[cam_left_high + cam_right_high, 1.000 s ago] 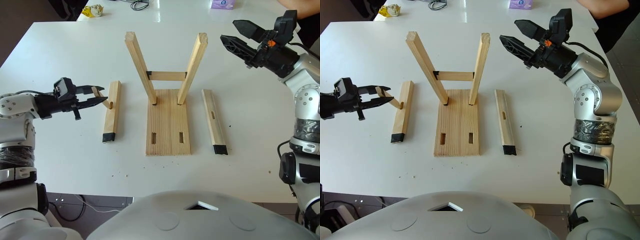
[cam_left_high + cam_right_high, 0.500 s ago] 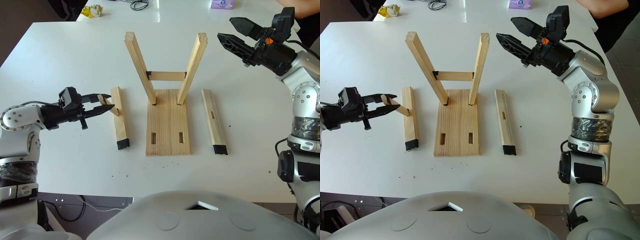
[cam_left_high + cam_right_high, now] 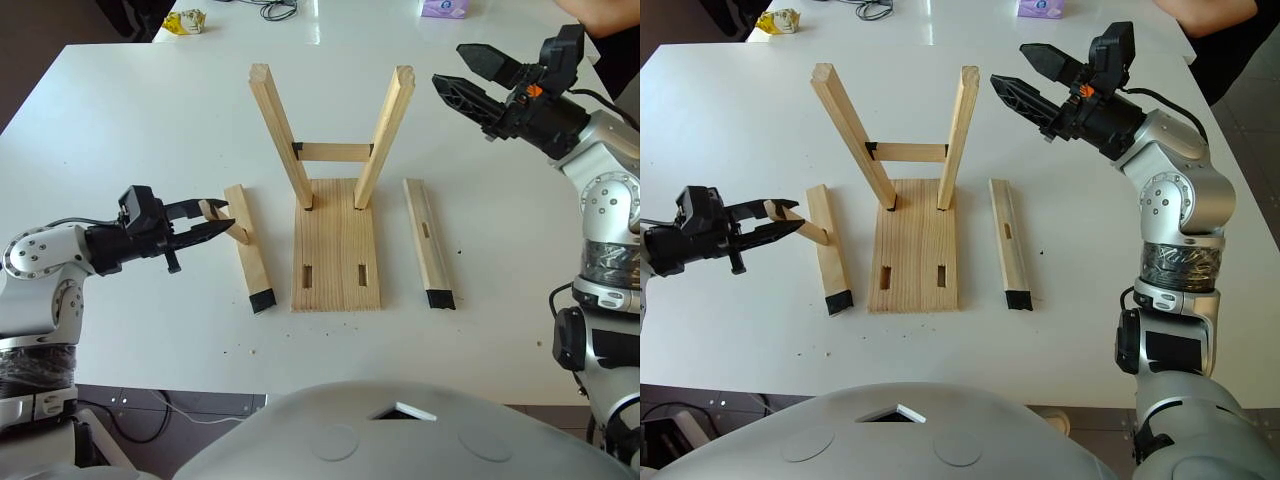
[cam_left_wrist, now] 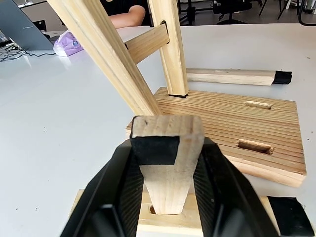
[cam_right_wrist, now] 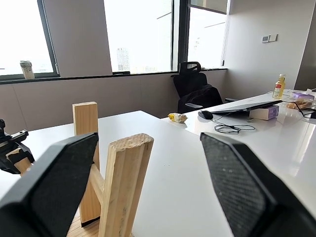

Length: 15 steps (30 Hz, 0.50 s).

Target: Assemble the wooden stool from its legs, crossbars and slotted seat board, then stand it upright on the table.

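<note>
L gripper pinches crossbar stub, apparently socketed in loose leg; next: release assy on table beside seat board.

You see a grooved, unvarnished wooden seat board, wooden legs with matt black tips, and a smooth white tabletop.

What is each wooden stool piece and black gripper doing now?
Slotted wooden seat board: flat on table, two near slots empty.
Two upright wooden legs: standing in far slots, joined by long crossbar.
Left loose leg: lying flat, short crossbar plugged in.
Right loose leg: lying flat, untouched.
Left gripper: shut on short crossbar.
Right gripper: open, empty.
</note>
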Available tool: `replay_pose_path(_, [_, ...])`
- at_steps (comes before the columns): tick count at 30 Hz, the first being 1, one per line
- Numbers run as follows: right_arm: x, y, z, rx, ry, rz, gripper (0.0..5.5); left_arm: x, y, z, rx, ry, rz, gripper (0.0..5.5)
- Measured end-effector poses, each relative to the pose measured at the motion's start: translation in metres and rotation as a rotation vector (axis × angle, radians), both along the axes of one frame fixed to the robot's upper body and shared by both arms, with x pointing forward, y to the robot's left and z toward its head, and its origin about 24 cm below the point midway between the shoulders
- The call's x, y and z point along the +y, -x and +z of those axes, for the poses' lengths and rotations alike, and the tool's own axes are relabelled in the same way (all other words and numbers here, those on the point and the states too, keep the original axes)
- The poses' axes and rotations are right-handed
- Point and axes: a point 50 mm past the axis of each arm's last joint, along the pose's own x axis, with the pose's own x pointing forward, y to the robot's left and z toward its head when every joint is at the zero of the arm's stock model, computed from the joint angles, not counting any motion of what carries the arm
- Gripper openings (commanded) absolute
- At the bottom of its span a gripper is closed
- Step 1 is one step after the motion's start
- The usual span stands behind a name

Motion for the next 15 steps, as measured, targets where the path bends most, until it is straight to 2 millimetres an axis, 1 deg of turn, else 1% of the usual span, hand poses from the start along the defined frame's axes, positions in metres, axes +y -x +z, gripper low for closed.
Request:
replay_pose_path(5, [0.0,0.001,-0.002,0.005,0.001,-0.001,3.81,0.005,-0.001,-0.004,0.008,-0.025,0.012,1.32])
replay_pose_path(15, [0.003,0.003,-0.002,0.003,-0.004,0.008,3.81,0.008,-0.011,-0.004,0.004,-0.049,-0.019,1.32])
